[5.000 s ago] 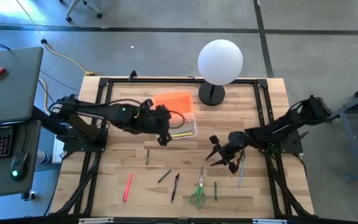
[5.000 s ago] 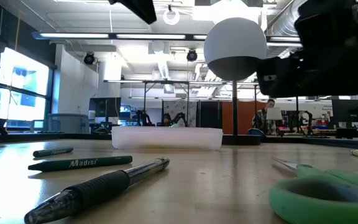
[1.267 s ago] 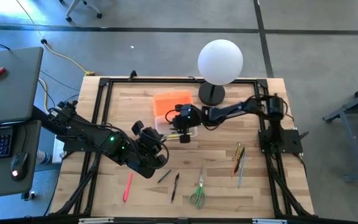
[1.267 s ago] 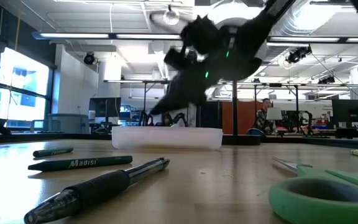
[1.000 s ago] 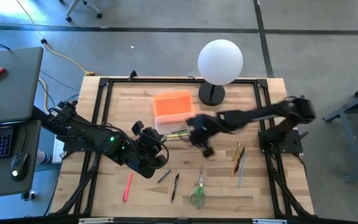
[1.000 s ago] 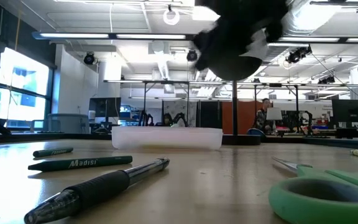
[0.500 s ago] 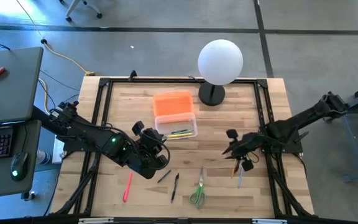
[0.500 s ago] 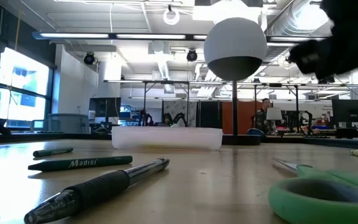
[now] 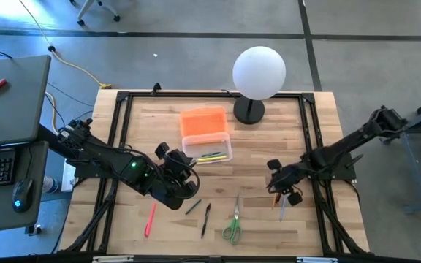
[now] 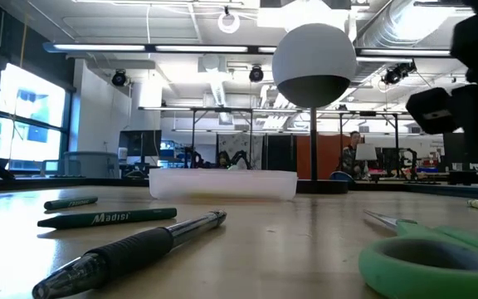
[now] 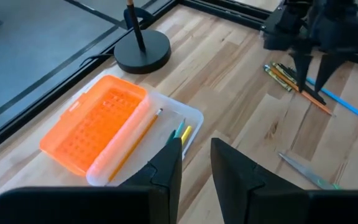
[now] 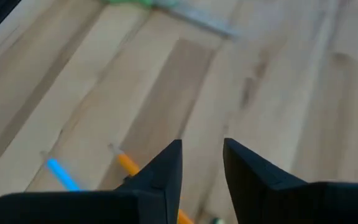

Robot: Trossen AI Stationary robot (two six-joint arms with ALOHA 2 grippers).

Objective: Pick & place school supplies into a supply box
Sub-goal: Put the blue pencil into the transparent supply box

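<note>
- Looking from above, the clear plastic supply box with its orange textured lid folded back sits toward the tabletop's far edge, so it can receive supplies. The right gripper hangs over pencils near the right edge, probably to pick one. The left gripper waits nearer the front-left.
- At table height, green pencils, a black pen and green-handled scissors are not yet packed.
- From the left wrist, its fingers stand narrowly apart, empty.
- From the right wrist, fingers narrowly apart above an orange pencil.
</note>
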